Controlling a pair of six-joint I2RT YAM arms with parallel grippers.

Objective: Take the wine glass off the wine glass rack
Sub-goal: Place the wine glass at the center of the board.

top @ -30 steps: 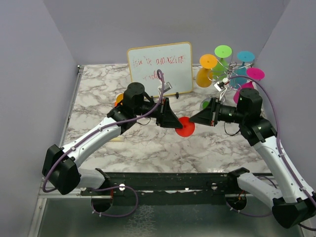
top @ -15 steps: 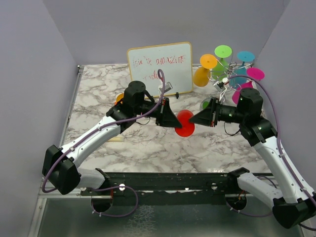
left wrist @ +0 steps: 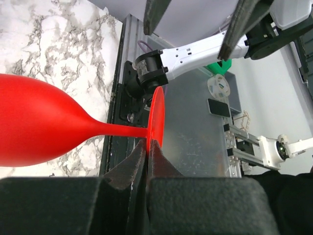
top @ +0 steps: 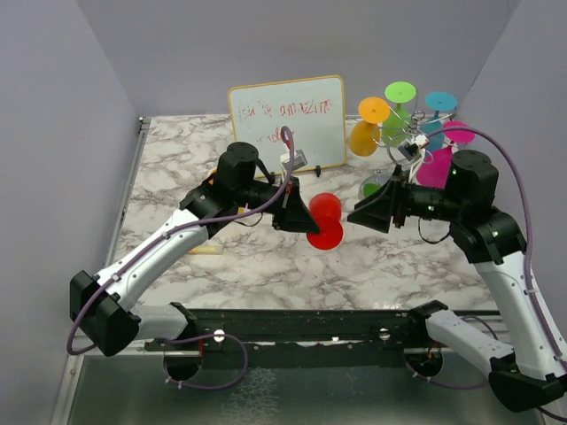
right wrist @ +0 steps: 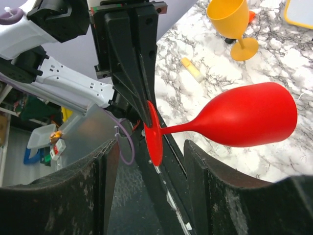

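Bench (top: 177, 168), grey-veined marble top, walled on three sides.

- Orange wine glass (right wrist: 234, 22): upright on the bench, left of centre, well apart from the rack.
- Small yellow item (right wrist: 191, 68): lies flat on the bench near the left arm; too small to identify.
- Whiteboard (top: 288, 119): stands at upper centre and bears red scribble.
- Left hand (left wrist: 147, 143): clamped tight on the rim of the red glass's round foot.
- Red wine glass (top: 325, 220): centre of frame, held above the bench and lying sideways. It is off the rack and well apart from it.
- Right hand (top: 356, 212): fingers (right wrist: 105, 186) spread wide, gripping nothing. It faces the red glass from the right with a gap between.
- Wine glass rack (top: 409, 135): upper right, a thin wire stand carrying yellow (top: 366, 126), green (top: 400, 92), teal (top: 440, 101) and magenta (top: 457, 133) glasses.
- Green object (top: 372, 188): below the rack, possibly another glass, largely hidden by the right arm.
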